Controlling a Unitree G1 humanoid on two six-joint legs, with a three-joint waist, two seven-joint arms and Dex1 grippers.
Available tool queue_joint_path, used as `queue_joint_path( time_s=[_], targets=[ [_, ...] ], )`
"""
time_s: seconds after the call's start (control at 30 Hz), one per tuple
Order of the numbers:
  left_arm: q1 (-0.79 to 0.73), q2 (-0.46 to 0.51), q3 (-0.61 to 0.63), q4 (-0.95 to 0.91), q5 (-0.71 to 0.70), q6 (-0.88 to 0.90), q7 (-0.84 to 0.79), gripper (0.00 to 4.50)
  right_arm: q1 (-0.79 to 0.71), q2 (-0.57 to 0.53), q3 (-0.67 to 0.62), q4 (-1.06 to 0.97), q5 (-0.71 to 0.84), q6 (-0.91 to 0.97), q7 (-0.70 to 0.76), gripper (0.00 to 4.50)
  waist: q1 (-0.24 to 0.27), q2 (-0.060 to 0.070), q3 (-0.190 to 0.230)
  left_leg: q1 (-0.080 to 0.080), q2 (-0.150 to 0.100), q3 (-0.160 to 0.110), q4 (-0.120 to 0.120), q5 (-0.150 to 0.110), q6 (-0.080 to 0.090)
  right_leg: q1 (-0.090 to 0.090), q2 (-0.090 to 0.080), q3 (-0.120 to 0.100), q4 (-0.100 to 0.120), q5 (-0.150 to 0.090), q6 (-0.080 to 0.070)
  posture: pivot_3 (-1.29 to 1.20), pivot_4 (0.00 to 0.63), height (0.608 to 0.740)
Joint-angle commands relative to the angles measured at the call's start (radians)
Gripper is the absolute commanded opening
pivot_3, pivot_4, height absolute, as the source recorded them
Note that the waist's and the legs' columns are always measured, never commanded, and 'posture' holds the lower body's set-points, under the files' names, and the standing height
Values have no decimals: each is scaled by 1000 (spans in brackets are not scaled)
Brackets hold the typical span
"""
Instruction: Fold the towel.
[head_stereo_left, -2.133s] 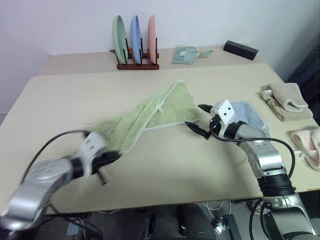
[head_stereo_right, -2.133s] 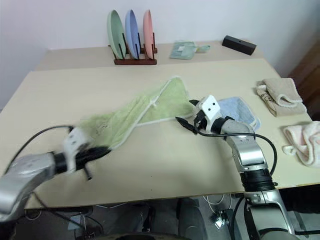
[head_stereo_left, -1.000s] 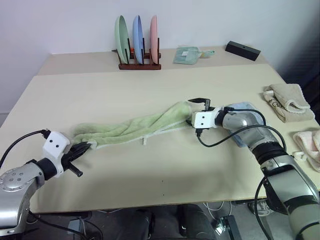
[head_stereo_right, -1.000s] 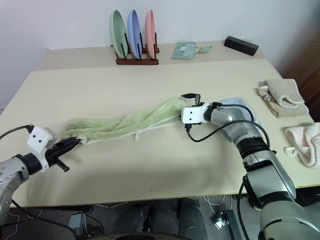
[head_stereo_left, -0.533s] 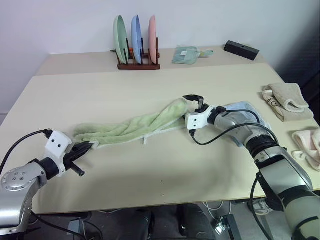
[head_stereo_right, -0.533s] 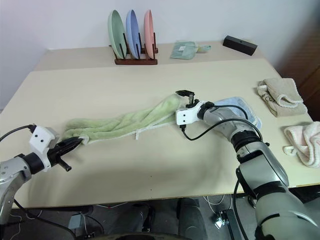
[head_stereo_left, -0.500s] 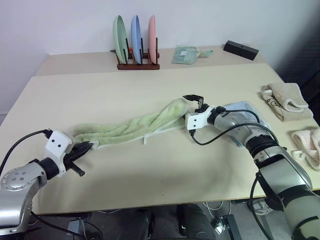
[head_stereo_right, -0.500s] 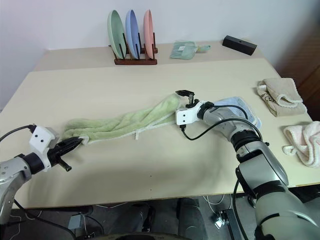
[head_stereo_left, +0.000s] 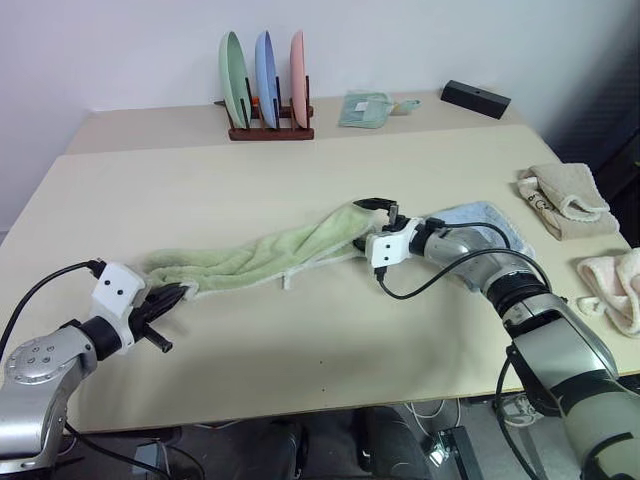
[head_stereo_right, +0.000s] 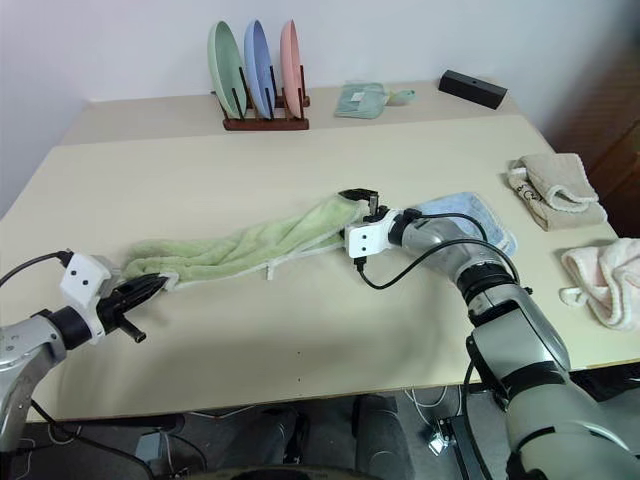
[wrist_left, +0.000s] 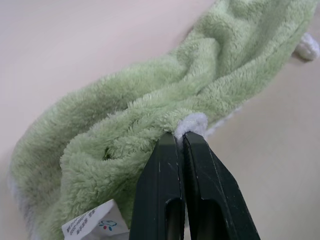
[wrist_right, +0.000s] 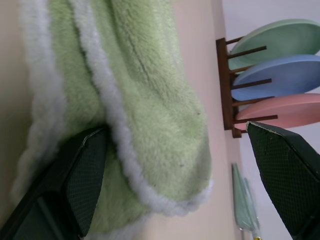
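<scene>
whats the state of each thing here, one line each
green towel: stretched into a bunched strip on the table
left pincer: shut on the green towel's corner
right pincer: open, fingers astride the towel's other end
plates: upright in the rack
blue cloth: flat
beige towel: folded
pink towel: bunched

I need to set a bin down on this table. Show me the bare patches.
Free: the near strip of table in front of the green towel, and the wide stretch between the towel and the plate rack. Crowded: the right edge, with the blue cloth, beige towel and pink towel.
</scene>
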Motion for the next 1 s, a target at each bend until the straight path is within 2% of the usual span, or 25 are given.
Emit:
queue_joint_path(
  time_s=[0.03, 0.17, 0.27, 0.3, 0.37, 0.4, 0.47, 0.5, 0.53, 0.8, 0.87, 0.97, 1.0],
  targets=[
    [-16, 3, -5, -25, -8, -2, 4, 24, -59, 17, 7, 22, -44, 64, -86, 4500, 1, 0, 0, 0, 0, 0, 0, 0, 0, 0, 0, 0, 0, 0, 0, 0, 150, 740],
    [-12, 2, -5, -30, -9, -2, 7, 24, -87, 23, 20, 60, -75, 98, -147, 4500, 2, 0, 0, -1, 0, 0, 0, 0, 0, -1, 0, 0, 0, 0, 0, 0, 150, 740],
    [1, 0, 2, -41, -12, -2, 10, 0, -92, 23, 24, 75, -80, 92, -162, 3640, 1, 0, 0, -1, 0, 0, 0, 0, 0, -2, 0, 0, 0, 0, 0, 0, 150, 740],
    [3, 0, 3, -43, -12, -2, 11, 0, -92, 23, 25, 79, -80, 86, -163, 3285, 1, 0, 0, -1, 0, 0, 0, 0, 0, -2, 0, 1, 0, 0, 0, 0, 150, 740],
    [7, 1, 4, -45, -13, -2, 12, 0, -92, 21, 28, 83, -81, 75, -163, 2238, 0, 0, 0, -1, 0, 0, 0, 0, 0, -2, 0, 1, 0, 0, 0, 0, 150, 740],
    [9, 1, 5, -47, -13, -3, 12, 0, -90, 20, 30, 83, -81, 69, -163, 1853, 0, 0, 0, -1, 0, 0, 0, 0, 0, -2, 0, 1, 0, 0, 0, 0, 150, 740],
    [12, 2, 7, -48, -13, -3, 15, 0, -81, 10, 31, 74, -78, 45, -163, 669, -1, 0, 0, -1, 0, 1, 0, 0, 0, -2, 0, 1, 0, 0, 0, 0, 150, 740],
    [13, 2, 10, -50, -15, -1, 16, 0, -74, 3, 27, 65, -70, 27, -159, 228, 0, 0, 0, -1, 0, 1, 0, 0, 0, -2, 0, 1, 0, 0, 0, 0, 150, 740],
    [14, 3, 13, -50, -15, -1, 16, 0, -68, -7, 24, 53, -65, 14, -156, 107, 0, 0, 0, -1, 0, 1, 0, 0, 0, -2, 0, 1, 0, 0, 0, 0, 150, 740],
    [10, 7, 47, -41, -19, -9, 24, 0, -4, -117, -38, -71, 4, -24, -90, 107, 2, 0, 0, -1, 0, 1, 0, 0, 0, -2, 0, 1, 0, 0, 0, 0, 150, 740],
    [-35, 8, 71, -26, -20, -25, 45, 0, 15, -174, -90, -131, 54, 0, -54, 107, 5, 0, 0, -1, 0, 1, 0, 0, 0, -2, 0, 1, 0, 0, 0, 0, 150, 740],
    [-191, 16, 59, 61, 21, -59, 113, 0, -14, -209, -130, -157, 87, 63, -4, 107, 10, 0, 0, -2, 0, 1, 0, 0, -1, -1, 0, 1, 0, 1, -1, 0, 150, 740],
    [-279, 33, 39, 131, 73, -97, 155, 0, -51, -214, -140, -145, 88, 85, 3, 107, 9, 0, 0, -1, 0, 1, 1, 0, -1, -1, 0, 1, 0, 1, -1, 0, 150, 740]
  ],
)
